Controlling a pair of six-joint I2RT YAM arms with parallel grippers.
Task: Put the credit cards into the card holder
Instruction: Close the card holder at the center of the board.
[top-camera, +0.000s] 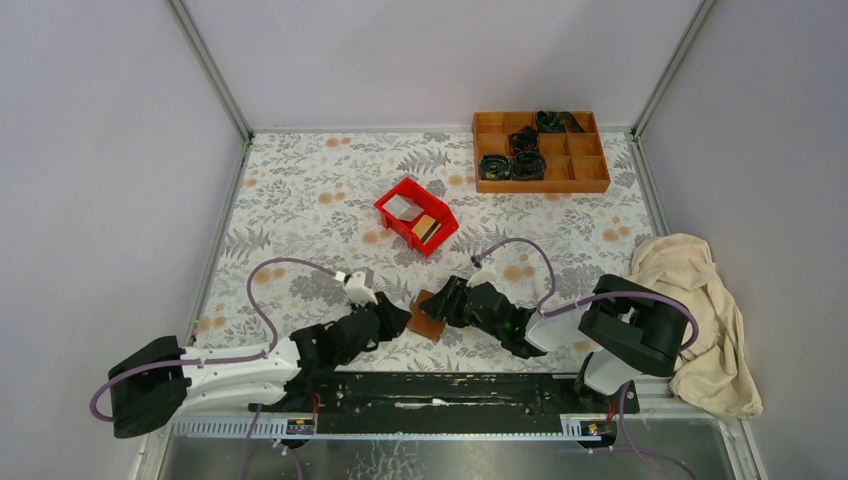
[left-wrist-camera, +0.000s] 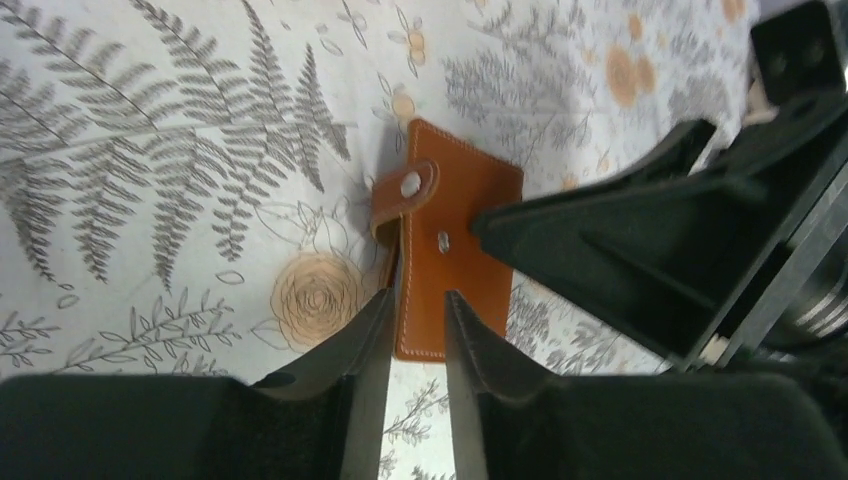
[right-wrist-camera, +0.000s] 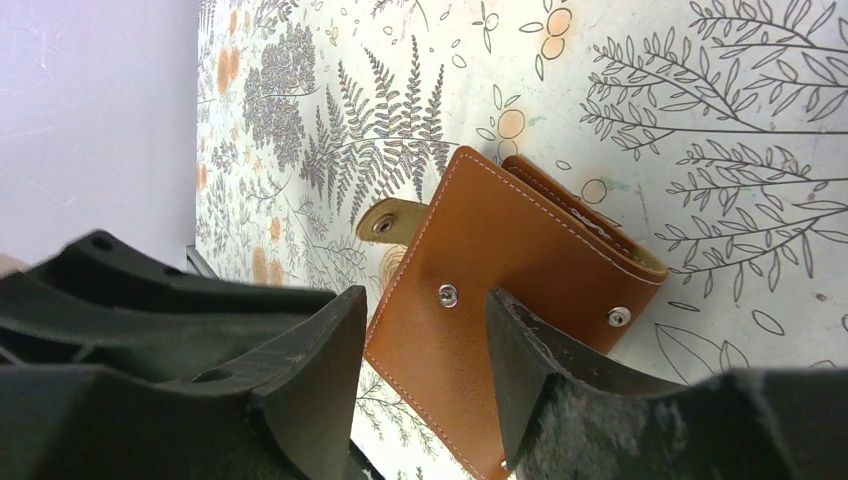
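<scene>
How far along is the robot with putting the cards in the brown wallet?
Barely started. Done: the snap strap of the card holder looks undone, though the holder lies folded. In hand: the left gripper and right gripper, both open, sit at it. Left: the white card and gold card lie in the red bin, not yet moved.

Both arms low, angled inward; left end effector (left-wrist-camera: 418, 302) narrowly parted, right end effector (right-wrist-camera: 425, 302) wider

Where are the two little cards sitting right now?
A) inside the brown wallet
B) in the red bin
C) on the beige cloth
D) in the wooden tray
B: the overhead view shows the credit cards lying inside the red bin.
</scene>
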